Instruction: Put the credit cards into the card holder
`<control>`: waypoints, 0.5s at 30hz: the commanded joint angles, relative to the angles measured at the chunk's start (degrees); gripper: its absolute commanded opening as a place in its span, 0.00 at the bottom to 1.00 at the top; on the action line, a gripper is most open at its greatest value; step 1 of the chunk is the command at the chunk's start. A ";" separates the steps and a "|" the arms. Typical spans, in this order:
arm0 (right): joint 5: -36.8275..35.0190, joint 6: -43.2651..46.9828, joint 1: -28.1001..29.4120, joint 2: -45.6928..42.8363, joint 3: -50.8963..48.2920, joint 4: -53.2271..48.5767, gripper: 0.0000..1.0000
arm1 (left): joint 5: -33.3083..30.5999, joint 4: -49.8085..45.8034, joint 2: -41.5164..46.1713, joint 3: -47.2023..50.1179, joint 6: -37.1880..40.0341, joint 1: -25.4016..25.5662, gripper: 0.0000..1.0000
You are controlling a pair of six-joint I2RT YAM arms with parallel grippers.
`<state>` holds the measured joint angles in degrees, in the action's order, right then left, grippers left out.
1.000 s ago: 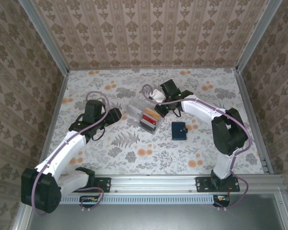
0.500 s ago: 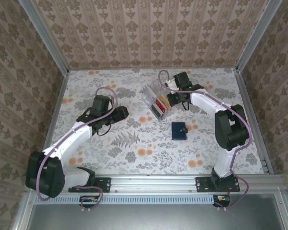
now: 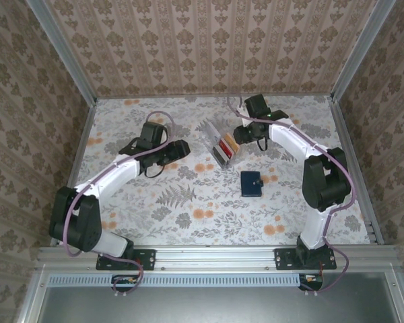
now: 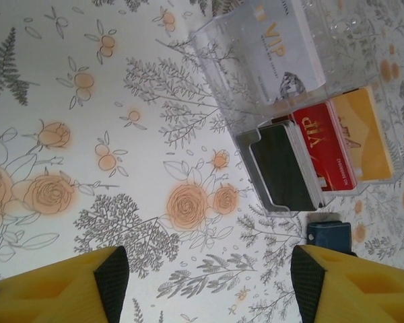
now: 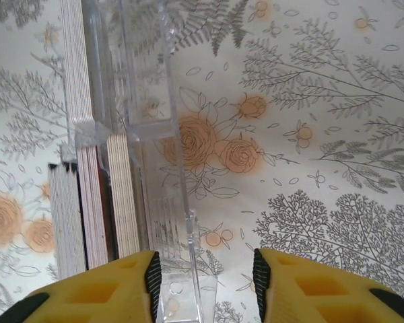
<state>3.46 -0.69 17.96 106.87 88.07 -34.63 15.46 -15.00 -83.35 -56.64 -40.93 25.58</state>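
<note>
The card holder (image 3: 251, 183) lies flat and folded shut a little right of the counter's (image 3: 155, 215) middle, well apart from both arms; nothing touches it, so by my reading it waits to be opened; no card is in it yet.

Farther in, left of centre, the left end effector (image 4: 209, 269) hovers over bare counter with its jaws spread wide and empty; it faces the clear box (image 4: 222, 87), probably so that it can steady the box or take a card from it.

The credit cards (image 4: 323, 151) sit in that box, between the counter's middle and its far edge; a dark one (image 4: 283, 168), a red one and an orange-tan one (image 4: 367, 131) stand side by side in the lower compartment, and a pale one (image 4: 283, 50) lies behind the clear panel above them; whether that panel is a lid or a second compartment I cannot tell.

Farthest, on the box's right side, the right end effector (image 5: 203, 269) straddles a clear wall of the box; its jaws stand partly apart, a gap showing beside the plastic, so it brackets the wall rather than clamps it.
</note>
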 commanded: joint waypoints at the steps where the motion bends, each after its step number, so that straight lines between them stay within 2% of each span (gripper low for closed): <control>1: 2.92 -5.06 -0.25 -3.06 5.23 -7.86 0.46 | -0.05 -0.55 -1.00 -2.24 -0.46 0.18 0.68; 4: 6.23 -10.81 0.48 0.00 12.86 -16.16 0.42 | -1.15 0.43 -1.46 -2.37 -0.64 -0.54 0.69; 6: 7.86 -11.17 2.03 3.21 18.14 -23.03 0.40 | -3.65 0.67 -0.84 -2.29 -0.19 -0.87 0.71; 10: -4.05 -9.62 9.52 4.39 18.80 -24.31 0.41 | -8.23 1.35 1.78 -1.55 1.12 -1.68 0.77; 15: -16.15 -12.52 14.97 8.56 20.93 -25.83 0.42 | -10.76 4.23 5.15 1.50 0.89 -3.50 0.85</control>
<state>-2.57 -10.79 31.48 112.40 107.70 -55.16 7.92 -13.06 -81.25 -56.77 -40.47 23.14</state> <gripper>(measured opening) 0.416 0.838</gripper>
